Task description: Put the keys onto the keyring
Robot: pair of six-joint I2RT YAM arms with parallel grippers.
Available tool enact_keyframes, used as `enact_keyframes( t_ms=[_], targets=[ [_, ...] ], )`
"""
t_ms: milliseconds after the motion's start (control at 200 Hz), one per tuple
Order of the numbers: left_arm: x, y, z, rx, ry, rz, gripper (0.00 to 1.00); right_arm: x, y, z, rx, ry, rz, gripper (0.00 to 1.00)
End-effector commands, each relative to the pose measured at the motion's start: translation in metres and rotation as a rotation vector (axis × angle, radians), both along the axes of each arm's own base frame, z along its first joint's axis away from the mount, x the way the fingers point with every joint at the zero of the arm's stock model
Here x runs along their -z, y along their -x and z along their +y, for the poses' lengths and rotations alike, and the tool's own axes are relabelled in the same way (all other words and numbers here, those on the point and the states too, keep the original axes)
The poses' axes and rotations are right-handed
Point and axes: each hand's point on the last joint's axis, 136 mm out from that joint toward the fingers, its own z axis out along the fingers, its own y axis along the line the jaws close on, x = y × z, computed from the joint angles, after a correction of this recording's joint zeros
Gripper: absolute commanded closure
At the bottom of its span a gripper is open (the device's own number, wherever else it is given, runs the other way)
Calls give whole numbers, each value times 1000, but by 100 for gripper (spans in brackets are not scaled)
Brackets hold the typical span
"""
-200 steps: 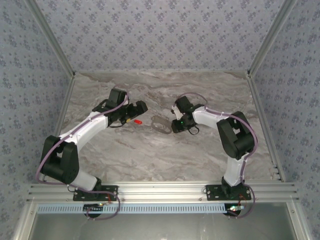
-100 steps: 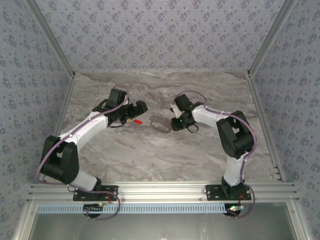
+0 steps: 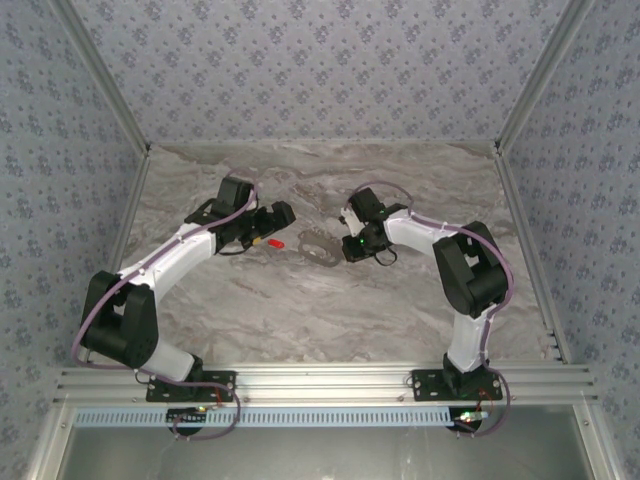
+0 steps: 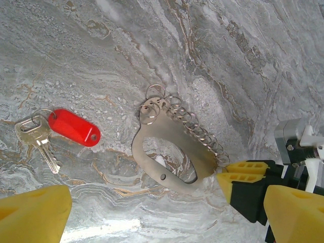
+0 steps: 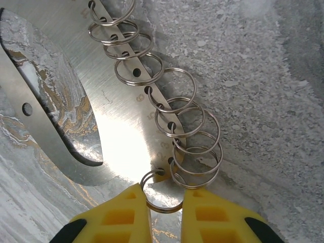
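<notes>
- Above the arms, on the marbled table [image 3: 300,320]: the keys [image 3: 277,242], marked by their red tag, lie just in front of the left arm's fingers [image 3: 280,214]. The keyring [image 3: 320,247] rests a little to their right, apart from them. The right arm's fingers [image 3: 350,246] meet its right end.
- At the left wrist: the left arm's fingers [image 4: 33,212] are spread wide and hold nothing. The keys [image 4: 73,127] lie flat at the left, the metal blades on a small ring of their own beside the red tag. The keyring [image 4: 172,130], a grey plate edged with a row of split rings, lies at centre and does not touch the keys. The right arm's fingers [image 4: 243,169] reach its near right corner.
- At the right wrist: the right arm's fingers [image 5: 119,215] are drawn close on either side of the endmost split ring of the keyring [image 5: 126,126], touching it on both flanks. How firm the pinch is cannot be told.
- Progress, as judged: nothing is threaded yet. The keyring is only being secured. Lifting the keys and working their ring onto a split ring are still to do.
</notes>
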Motion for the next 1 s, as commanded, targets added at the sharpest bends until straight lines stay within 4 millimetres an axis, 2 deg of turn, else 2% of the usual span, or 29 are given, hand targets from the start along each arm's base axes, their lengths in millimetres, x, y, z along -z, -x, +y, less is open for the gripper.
enact_keyframes(
  t_ms=[0, 75, 95, 205, 365, 430, 700, 834, 914, 929, 994],
  targets=[
    [-5, 2, -3, 9, 13, -15, 2, -11, 6, 3, -5, -24, 4, 94],
    [-4, 2, -2, 7, 14, -14, 2, -18, 7, 7, 5, -50, 1, 94],
    [-4, 2, -2, 6, 13, -14, 2, -10, 16, 3, 7, -42, 30, 94],
    [-2, 2, -3, 4, 16, -14, 2, -11, 27, 5, 21, -73, 61, 92],
    [-2, 1, -3, 1, 22, -15, 2, -16, 41, 13, 16, -107, 84, 76],
    [-2, 1, -4, 1, 22, -15, 2, -20, 45, 13, 23, -119, 88, 73],
    [-2, 1, -3, 2, 19, -17, 2, -34, 20, -1, 94, -116, 18, 68],
    [-4, 1, -2, 2, 15, -21, 2, -34, 7, 0, 61, -75, -14, 68],
    [-4, 2, -1, 2, 10, -22, 2, -26, 9, -1, 34, -39, -7, 68],
    [-4, 2, -1, 2, 9, -23, 2, -34, 3, 3, 26, -45, -31, 68],
    [-4, 2, 0, 0, 5, -23, 2, -32, 2, 5, -3, -16, -43, 66]
  ],
)
